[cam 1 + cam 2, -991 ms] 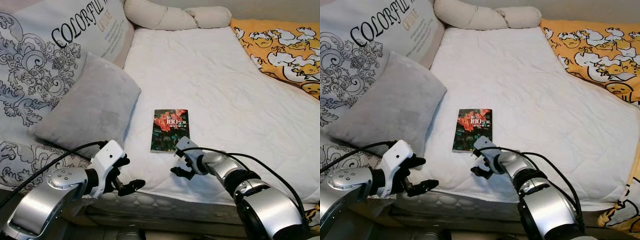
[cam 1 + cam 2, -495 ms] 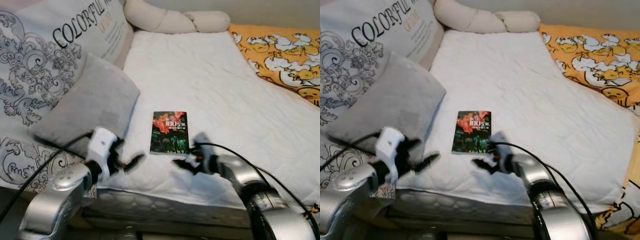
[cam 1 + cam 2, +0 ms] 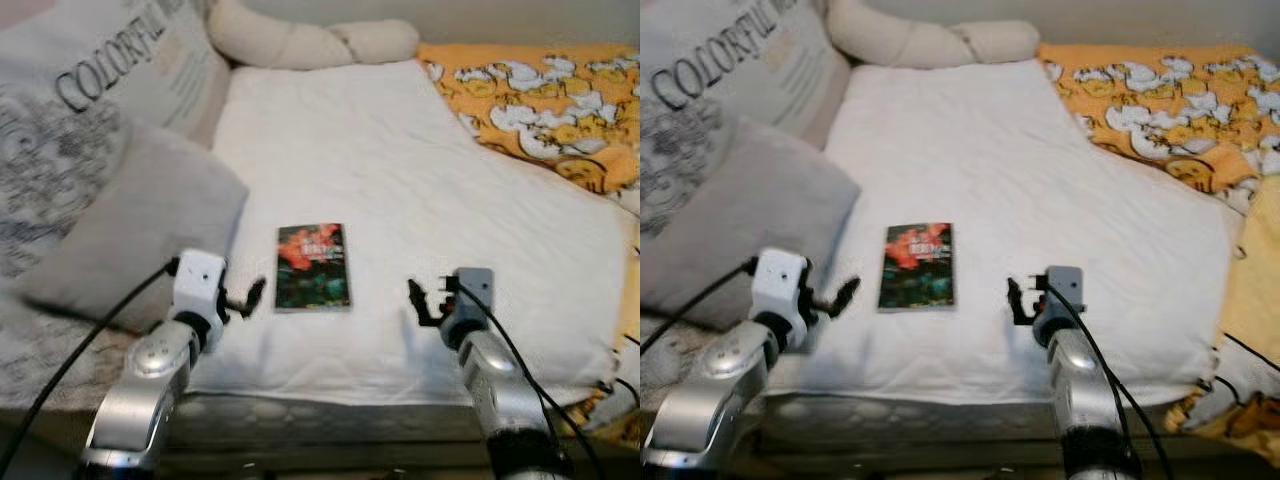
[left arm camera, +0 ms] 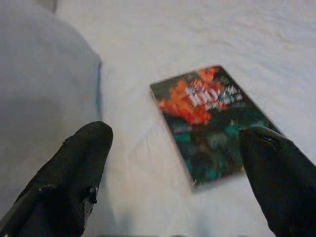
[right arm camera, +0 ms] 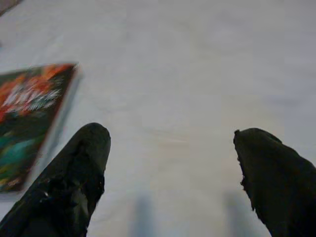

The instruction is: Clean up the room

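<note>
While flanking book on bed: left claw and right claw, both spread, holding nothing. Step: drawing hands apart. Next: moving on to the right.

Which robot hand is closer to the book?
The left. The left tool hangs just off the left edge of the book, fingers open. The right tool hangs farther off on the book's right, over bare white sheet, fingers open too.
</note>
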Controlling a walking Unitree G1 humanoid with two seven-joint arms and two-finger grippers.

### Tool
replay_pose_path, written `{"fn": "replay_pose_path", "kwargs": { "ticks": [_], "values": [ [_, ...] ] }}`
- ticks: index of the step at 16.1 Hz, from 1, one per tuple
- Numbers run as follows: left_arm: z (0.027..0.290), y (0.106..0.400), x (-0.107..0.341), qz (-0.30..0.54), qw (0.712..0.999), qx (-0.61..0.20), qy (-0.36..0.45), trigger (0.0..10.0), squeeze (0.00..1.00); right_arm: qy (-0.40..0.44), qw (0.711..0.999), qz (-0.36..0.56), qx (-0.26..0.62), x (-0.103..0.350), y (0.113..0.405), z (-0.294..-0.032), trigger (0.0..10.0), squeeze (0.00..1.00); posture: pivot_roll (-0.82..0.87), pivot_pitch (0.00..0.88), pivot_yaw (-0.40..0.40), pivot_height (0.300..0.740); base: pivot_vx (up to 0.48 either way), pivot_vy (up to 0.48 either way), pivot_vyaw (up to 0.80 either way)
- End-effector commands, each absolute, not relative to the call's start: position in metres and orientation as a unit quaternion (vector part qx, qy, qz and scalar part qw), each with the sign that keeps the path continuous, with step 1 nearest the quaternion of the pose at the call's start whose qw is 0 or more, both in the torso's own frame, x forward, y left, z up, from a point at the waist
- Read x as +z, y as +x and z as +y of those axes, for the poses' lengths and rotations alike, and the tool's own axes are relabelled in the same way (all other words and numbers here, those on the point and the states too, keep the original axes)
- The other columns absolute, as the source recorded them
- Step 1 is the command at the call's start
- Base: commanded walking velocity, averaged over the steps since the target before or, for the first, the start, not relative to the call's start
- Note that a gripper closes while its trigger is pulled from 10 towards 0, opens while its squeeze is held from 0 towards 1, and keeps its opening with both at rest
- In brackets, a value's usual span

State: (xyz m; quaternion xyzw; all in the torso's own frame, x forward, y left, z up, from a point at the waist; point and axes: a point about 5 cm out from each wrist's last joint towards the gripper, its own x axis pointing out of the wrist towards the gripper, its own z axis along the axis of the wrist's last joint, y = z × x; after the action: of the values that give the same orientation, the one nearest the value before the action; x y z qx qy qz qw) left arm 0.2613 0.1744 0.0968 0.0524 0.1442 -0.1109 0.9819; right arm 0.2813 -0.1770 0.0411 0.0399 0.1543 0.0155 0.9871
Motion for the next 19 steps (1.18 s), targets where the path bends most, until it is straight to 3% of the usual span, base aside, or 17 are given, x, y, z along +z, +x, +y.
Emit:
{"fn": "replay_pose_path", "kwargs": {
  "ticks": [1, 5, 11, 19],
  "values": [
    [0.175, 0.263, 0.098, 0.14, 0.983, -0.104, 0.054, 10.0, 0.0, 0.033, 0.991, 0.132, 0.011, 0.051, 0.284, -0.18, 10.0, 0.0, -0.05, 0.0, 0.05, 0.74, 0.0, -0.36, 0.0],
    [0.177, 0.266, 0.095, 0.13, 0.987, -0.071, 0.053, 10.0, 0.0, 0.036, 0.99, 0.13, 0.042, 0.057, 0.296, -0.161, 10.0, 0.0, -0.01, 0.0, -0.008, 0.74, 0.0, -0.362, 0.0],
    [0.181, 0.283, 0.097, 0.119, 0.989, -0.056, 0.068, 10.0, 0.0, 0.018, 0.99, 0.129, 0.045, 0.058, 0.305, -0.159, 10.0, 0.0, -0.01, 0.0, -0.005, 0.74, 0.0, -0.348, 0.0],
    [0.18, 0.284, 0.093, 0.114, 0.99, -0.047, 0.063, 10.0, 0.0, 0.016, 0.99, 0.133, 0.041, 0.056, 0.305, -0.16, 10.0, 0.0, -0.01, 0.0, 0.001, 0.74, 0.0, -0.344, 0.0]
  ]
}}
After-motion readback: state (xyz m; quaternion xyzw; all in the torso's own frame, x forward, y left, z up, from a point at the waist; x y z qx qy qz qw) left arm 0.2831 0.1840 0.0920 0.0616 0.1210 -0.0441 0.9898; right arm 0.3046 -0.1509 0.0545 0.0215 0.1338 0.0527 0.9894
